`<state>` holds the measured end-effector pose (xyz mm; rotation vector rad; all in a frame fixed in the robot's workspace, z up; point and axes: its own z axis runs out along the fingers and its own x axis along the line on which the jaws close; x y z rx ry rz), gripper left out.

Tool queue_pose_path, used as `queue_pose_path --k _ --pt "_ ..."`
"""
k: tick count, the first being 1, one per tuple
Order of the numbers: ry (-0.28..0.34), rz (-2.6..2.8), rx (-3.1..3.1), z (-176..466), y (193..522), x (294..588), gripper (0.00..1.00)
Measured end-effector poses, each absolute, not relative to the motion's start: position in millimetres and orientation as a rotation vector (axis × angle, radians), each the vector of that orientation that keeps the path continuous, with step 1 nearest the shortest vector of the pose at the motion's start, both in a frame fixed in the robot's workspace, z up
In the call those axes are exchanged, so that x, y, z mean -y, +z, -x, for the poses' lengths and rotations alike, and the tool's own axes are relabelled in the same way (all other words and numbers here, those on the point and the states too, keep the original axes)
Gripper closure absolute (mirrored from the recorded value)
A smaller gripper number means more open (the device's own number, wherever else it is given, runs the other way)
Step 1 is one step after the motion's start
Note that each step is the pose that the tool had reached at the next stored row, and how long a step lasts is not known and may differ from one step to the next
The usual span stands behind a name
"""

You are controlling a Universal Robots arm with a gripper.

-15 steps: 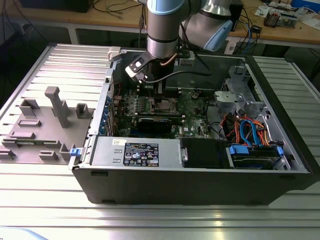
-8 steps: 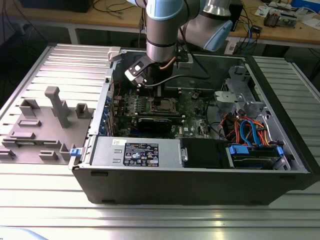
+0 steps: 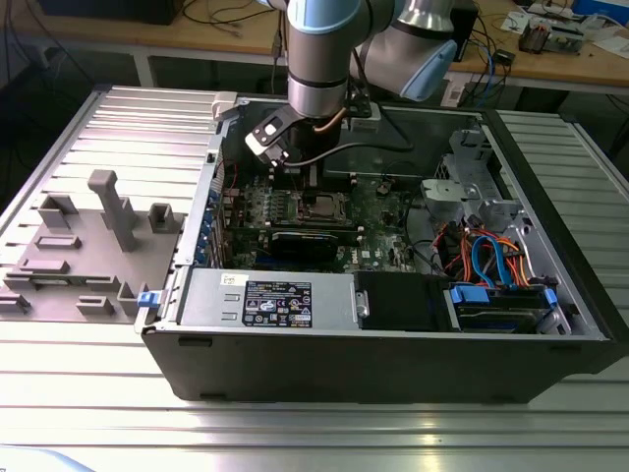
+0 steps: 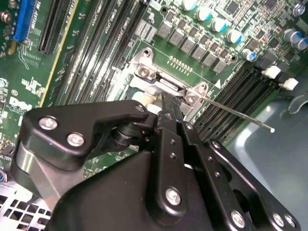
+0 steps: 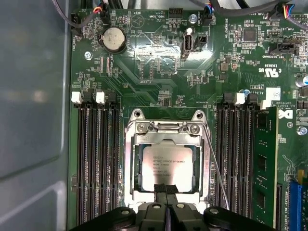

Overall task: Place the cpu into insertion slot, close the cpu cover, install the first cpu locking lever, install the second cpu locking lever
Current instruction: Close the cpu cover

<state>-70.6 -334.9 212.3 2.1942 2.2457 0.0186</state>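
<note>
In the first wrist view the cpu [image 5: 166, 163], a square chip with a silver-grey top, lies in the insertion slot [image 5: 129, 166]. The silvery cpu cover [image 5: 166, 138] lies flat over it and frames it. My gripper [image 5: 166, 191] is shut, its two black fingers pressed together at the cover's near edge with nothing seen between them. A thin wire locking lever [image 5: 217, 166] slants away from the socket's side. In the second wrist view its free end sticks out past the memory slots [image 4: 236, 113], beside my gripper [image 4: 166, 100]. In the exterior view my gripper [image 3: 303, 182] hangs over the socket [image 3: 319, 206].
Long black memory slots [image 5: 96, 159] flank the socket on both sides. A round coin battery [image 5: 113, 38] sits farther along the board. The grey case wall [image 5: 33, 96] runs close by. Coloured cables [image 3: 486, 261] and drive bays fill the case at the exterior view's right.
</note>
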Motion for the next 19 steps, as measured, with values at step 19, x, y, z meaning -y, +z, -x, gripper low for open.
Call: queue_pose_path --k 19 --pt "0.018 -2.194 -2.246 58.1 214.0 335.0 0.89"
